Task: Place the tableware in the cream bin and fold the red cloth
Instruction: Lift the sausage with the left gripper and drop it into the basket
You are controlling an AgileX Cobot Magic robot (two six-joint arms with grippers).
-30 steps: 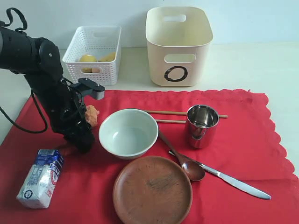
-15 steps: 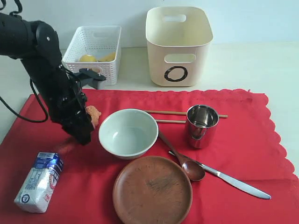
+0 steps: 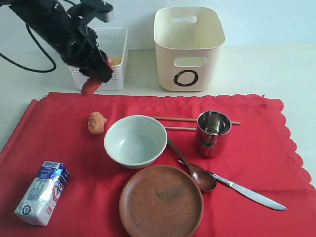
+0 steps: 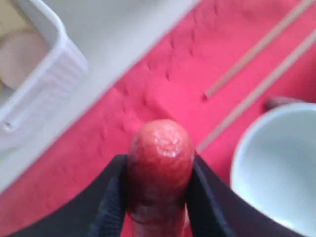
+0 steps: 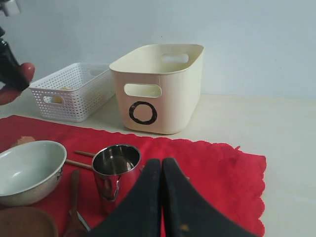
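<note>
On the red cloth [image 3: 256,148] lie the pale bowl [image 3: 135,140], wooden plate [image 3: 161,200], steel cup [image 3: 213,132], two chopsticks [image 3: 180,119], brown spoon [image 3: 197,175] and knife [image 3: 252,193]. The cream bin [image 3: 187,47] stands behind the cloth. My left gripper [image 3: 96,79] hangs in the air at the cloth's back left edge, shut on a red sausage-like food piece [image 4: 160,163]. My right gripper [image 5: 162,165] is shut with nothing in it, high over the cloth near the cup [image 5: 116,168]; it is outside the exterior view.
A white lattice basket [image 3: 101,54] holding yellow food stands left of the cream bin, just behind the left gripper. An orange-brown food lump [image 3: 97,122] lies left of the bowl. A blue-white milk carton [image 3: 43,192] lies at the cloth's front left.
The left arm rose from the cloth beside the bowl and swung back toward the lattice basket, carrying the red food piece. The orange-brown lump now shows fully. The milk carton shifted slightly.
</note>
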